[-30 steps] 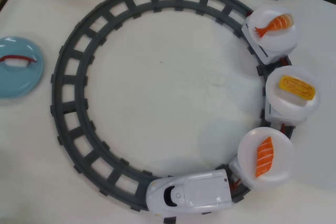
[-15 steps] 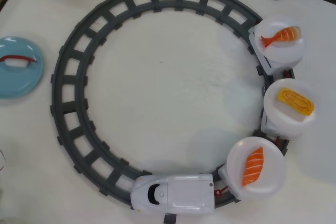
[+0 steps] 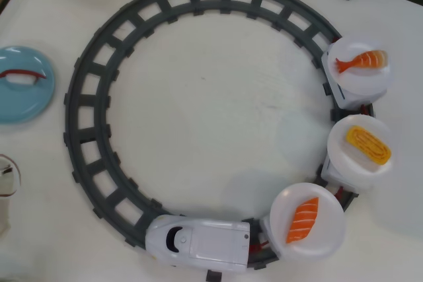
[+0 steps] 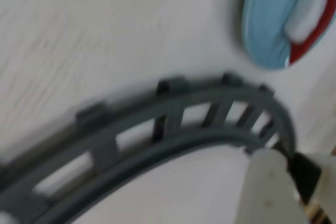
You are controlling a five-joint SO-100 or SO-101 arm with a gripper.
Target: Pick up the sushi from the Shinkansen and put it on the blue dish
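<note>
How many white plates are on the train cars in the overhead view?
3. One behind the train holds the salmon sushi; the middle plate holds a yellow egg piece; the top plate holds a shrimp piece.

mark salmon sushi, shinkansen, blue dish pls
salmon sushi (image 3: 303,220), overhead view, middle of the striped orange slice
Shinkansen (image 3: 208,240), overhead view, white roof behind the dark windshield
blue dish (image 3: 20,100), overhead view, bare lower part of the plate

Wrist view blurred; blue dish (image 4: 273,19) cut by its edge.
</note>
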